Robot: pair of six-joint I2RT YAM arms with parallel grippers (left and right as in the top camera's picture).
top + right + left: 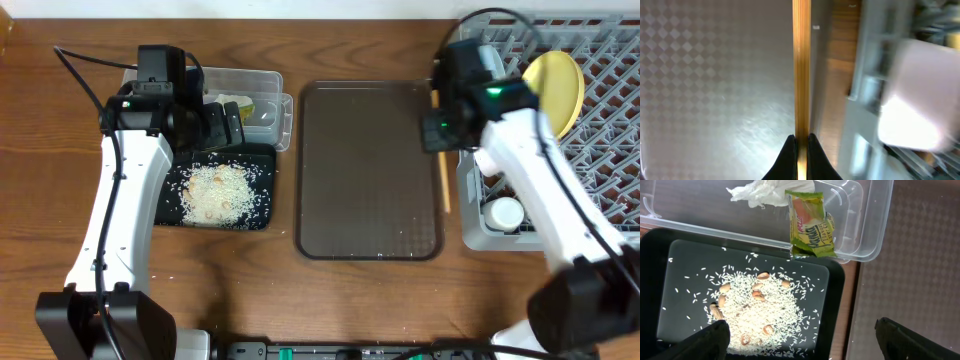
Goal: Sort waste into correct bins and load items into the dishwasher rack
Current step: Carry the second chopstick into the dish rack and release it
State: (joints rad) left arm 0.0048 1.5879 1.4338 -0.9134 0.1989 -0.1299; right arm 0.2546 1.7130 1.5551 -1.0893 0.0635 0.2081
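Rice point(757, 317) in black tray point(834, 297); wrapper point(811, 227) in tub point(871, 222).

You are looking down at a brown wooden desk point(380, 300). Its top has long dark lines in the wood that run from side to side, with some wavy lines near the top middle. The wood looks warm and a little shiny. The light is soft and even, and the shadows on the desk are faint.
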